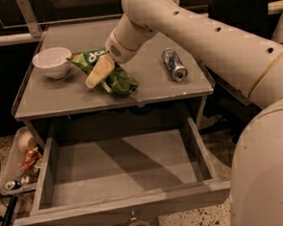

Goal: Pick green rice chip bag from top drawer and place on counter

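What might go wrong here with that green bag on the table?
The hand is on the crinkly green snack bag on the grey counter. Pulling away, it might drag the bag into the white bowl beside it, or over the front edge into the open grey drawer. The blue-silver can lying nearby may roll if bumped.

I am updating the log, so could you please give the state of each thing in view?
Bag: crumpled, lying on the counter.
Claw: at the bag, over the counter.
Drawer: pulled open, bag not inside.
Bowl: upright on the counter.
Can: on its side on the counter.
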Motion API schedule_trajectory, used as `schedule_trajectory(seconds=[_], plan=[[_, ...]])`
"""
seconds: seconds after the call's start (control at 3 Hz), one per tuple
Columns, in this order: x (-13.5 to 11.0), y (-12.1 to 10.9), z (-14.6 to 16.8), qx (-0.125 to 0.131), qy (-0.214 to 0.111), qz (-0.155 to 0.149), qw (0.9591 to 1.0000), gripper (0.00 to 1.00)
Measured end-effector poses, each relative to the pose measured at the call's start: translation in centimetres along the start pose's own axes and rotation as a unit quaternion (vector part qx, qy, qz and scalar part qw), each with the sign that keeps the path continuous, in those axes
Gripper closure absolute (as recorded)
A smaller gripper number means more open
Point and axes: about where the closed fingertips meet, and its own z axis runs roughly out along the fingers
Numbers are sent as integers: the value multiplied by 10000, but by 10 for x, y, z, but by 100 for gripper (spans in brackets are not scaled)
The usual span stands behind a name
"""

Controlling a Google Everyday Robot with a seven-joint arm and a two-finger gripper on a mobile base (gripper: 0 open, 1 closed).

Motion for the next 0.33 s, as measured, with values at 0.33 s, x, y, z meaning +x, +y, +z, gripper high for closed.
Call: schedule_trajectory(seconds=[0.33], plan=[[0, 0, 0, 0, 0, 0, 10000, 0]])
